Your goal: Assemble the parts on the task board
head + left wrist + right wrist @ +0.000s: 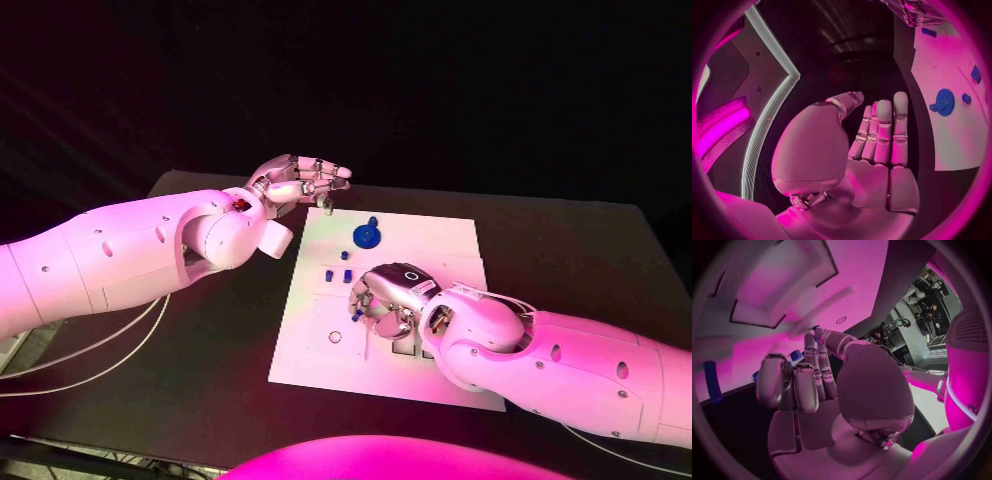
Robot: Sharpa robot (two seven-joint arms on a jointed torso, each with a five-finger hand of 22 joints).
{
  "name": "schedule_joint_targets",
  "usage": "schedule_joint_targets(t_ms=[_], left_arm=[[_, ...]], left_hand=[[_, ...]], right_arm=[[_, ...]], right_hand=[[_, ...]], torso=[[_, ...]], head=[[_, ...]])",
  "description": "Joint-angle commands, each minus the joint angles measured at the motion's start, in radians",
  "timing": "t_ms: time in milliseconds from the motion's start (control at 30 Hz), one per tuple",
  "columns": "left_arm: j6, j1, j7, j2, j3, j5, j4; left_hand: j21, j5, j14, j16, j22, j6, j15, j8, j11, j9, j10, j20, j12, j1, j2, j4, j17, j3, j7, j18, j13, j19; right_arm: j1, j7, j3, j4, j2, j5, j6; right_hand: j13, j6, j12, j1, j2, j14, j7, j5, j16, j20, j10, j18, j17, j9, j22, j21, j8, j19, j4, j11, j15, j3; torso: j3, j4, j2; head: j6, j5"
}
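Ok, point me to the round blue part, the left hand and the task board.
round blue part (366,236), head view, on its disc.
left hand (299,180), head view, on its knuckles.
task board (433,235), head view, on bare white surface.

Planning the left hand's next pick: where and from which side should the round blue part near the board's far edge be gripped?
Judging by its flat disc shape, grip the round blue part across its rim from above; it seems to lie flat, with bare task board around it. The left hand hovers nearby.

Two smooth white arms with small round screw holes, silver jointed left hand (300,180) and right hand (392,295), thin pale cables
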Motion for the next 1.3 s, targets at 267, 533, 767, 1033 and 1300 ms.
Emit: schedule_joint_targets(t_ms=[267, 533, 767, 1033, 1300], left_arm=[[0.018, 0.001, 0.002, 0.001, 0.001, 0.001, 0.003], [0.022, 0.001, -0.001, 0.0, 0.001, 0.0, 0.004], [0.026, 0.001, -0.003, 0.0, 0.001, 0.0, 0.004], [0.028, 0.001, -0.005, 0.0, 0.001, -0.001, 0.003], [0.03, 0.001, -0.006, -0.001, 0.001, -0.001, 0.001]], left_hand=[[-0.006, 0.001, -0.01, -0.007, -0.002, -0.003, -0.002, -0.001, 0.002, 0.001, -0.007, -0.002, 0.001, 0.009, 0.009, -0.001, -0.003, -0.004, 0.006, 0.016, -0.002, 0.0], [-0.006, 0.001, -0.01, -0.007, -0.003, -0.003, -0.002, -0.001, 0.002, 0.002, -0.008, -0.002, 0.001, 0.01, 0.009, -0.002, -0.003, -0.004, 0.006, 0.016, -0.002, 0.0], [-0.007, 0.001, -0.011, -0.008, -0.003, -0.003, -0.001, -0.001, 0.003, 0.002, -0.009, -0.002, 0.001, 0.01, 0.009, -0.002, -0.004, -0.004, 0.006, 0.016, -0.003, 0.0], [-0.007, 0.001, -0.011, -0.008, -0.003, -0.003, -0.001, -0.001, 0.003, 0.002, -0.009, -0.002, 0.001, 0.011, 0.009, -0.003, -0.004, -0.004, 0.006, 0.016, -0.003, 0.0], [-0.007, 0.001, -0.011, -0.008, -0.003, -0.003, -0.001, -0.001, 0.003, 0.002, -0.009, -0.002, 0.001, 0.011, 0.009, -0.003, -0.004, -0.004, 0.006, 0.016, -0.003, 0.0]], right_arm=[[-0.005, -0.035, -0.007, 0.005, 0.019, -0.064, 0.055], [-0.006, -0.046, -0.01, 0.004, 0.023, -0.083, 0.075], [-0.007, -0.044, -0.011, 0.002, 0.025, -0.078, 0.063], [-0.007, -0.042, -0.012, 0.012, 0.01, -0.07, -0.003], [0.002, -0.049, -0.01, 0.059, -0.04, -0.07, -0.049]], right_hand=[[0.002, -0.004, -0.002, -0.003, 0.004, 0.058, 0.008, 0.006, 0.006, 0.001, 0.047, -0.015, 0.0, 0.004, -0.001, -0.007, 0.006, -0.006, -0.005, -0.04, -0.006, 0.003], [0.005, -0.005, -0.005, -0.012, -0.001, 0.058, 0.008, 0.004, 0.008, 0.003, 0.046, -0.016, 0.001, 0.008, 0.003, -0.005, 0.007, -0.005, -0.006, -0.039, -0.005, -0.003], [0.008, -0.026, -0.018, -0.026, -0.007, 0.058, 0.012, 0.006, 0.011, 0.006, 0.03, -0.014, 0.002, 0.01, -0.001, -0.012, -0.003, -0.011, -0.004, -0.034, -0.001, -0.011], [-0.013, -0.14, -0.025, -0.072, -0.068, 0.049, 0.034, 0.028, 0.006, 0.034, -0.121, -0.001, -0.017, -0.006, -0.048, -0.074, -0.073, -0.045, 0.009, 0.003, 0.031, -0.039], [-0.019, -0.162, -0.016, -0.07, -0.082, 0.043, 0.034, 0.035, -0.002, 0.04, -0.169, 0.005, -0.036, -0.005, -0.067, -0.1, -0.086, -0.056, 0.008, 0.009, 0.036, -0.056]], torso=[[-0.0004, 0.0005, 0.0], [-0.0006, 0.0006, 0.0], [-0.0004, -0.0004, 0.0], [0.0002, -0.0003, -0.001], [0.0004, -0.0013, -0.002]], head=[[0.001, -0.003], [0.0, -0.005], [-0.001, -0.004], [0.001, -0.005], [0.005, -0.01]])
